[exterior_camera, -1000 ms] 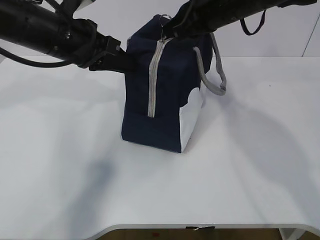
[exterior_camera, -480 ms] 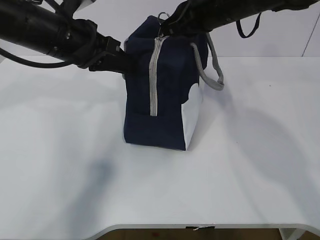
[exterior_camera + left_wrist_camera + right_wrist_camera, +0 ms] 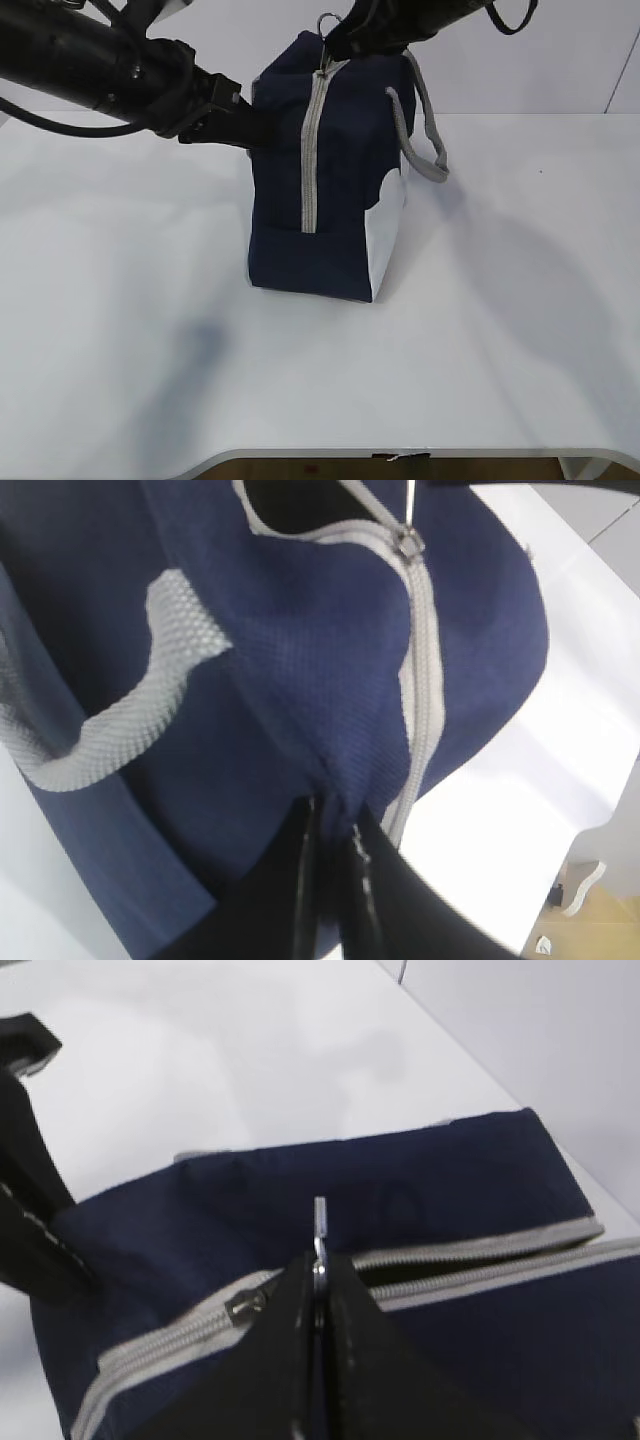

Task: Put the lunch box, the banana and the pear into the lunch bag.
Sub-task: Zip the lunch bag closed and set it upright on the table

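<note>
The navy lunch bag (image 3: 335,180) stands upright mid-table with a white side panel and grey handles. Its grey zipper (image 3: 312,150) runs down the front, closed there; the top stretch is open in the right wrist view (image 3: 470,1270). My left gripper (image 3: 250,125) is shut on a fold of the bag's fabric at its upper left edge, also seen in the left wrist view (image 3: 335,810). My right gripper (image 3: 335,48) is shut on the ring pull (image 3: 319,1222) at the bag's top. The lunch box, banana and pear are out of view.
The white table (image 3: 500,330) surrounds the bag. A grey handle loop (image 3: 425,150) hangs off the bag's right side. The table's front edge (image 3: 400,452) is near the bottom of the exterior view.
The right gripper has risen and moved slightly back with the ring pull. The bag has straightened up and shifted slightly right. The left gripper has held its grip.
</note>
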`<state>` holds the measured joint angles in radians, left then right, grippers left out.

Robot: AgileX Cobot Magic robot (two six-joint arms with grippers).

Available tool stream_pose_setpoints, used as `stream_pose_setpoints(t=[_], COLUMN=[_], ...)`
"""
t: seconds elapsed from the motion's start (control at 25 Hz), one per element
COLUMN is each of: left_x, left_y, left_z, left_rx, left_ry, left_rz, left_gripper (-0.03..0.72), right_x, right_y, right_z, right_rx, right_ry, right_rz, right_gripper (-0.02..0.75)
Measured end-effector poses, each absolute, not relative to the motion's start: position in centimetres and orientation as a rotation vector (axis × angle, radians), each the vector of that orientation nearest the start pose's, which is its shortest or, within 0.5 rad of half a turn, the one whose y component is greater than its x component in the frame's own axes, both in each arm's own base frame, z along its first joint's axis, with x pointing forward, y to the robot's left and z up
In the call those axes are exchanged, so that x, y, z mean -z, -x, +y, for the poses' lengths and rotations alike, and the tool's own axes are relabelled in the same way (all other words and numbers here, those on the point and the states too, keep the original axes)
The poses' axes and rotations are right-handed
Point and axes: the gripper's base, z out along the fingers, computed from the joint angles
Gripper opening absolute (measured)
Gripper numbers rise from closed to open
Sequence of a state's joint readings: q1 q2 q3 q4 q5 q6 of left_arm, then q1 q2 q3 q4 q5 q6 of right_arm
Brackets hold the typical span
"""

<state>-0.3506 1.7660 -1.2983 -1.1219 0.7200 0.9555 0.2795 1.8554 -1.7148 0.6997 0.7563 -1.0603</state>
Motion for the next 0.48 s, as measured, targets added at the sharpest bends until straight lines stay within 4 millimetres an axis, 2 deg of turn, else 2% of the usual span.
stream_pose_setpoints(t=[0.48], left_x=[-27.0], left_y=[-34.5], left_z=[-18.4], left_rx=[0.941], left_ry=[-0.679], left_rz=[2.213], left_gripper=[0.021], right_x=[-35.6], right_y=[-40.1], right_z=[15.5], right_rx=[-0.346], right_ry=[1.164], right_rz=[1.989], right_gripper=[0.006])
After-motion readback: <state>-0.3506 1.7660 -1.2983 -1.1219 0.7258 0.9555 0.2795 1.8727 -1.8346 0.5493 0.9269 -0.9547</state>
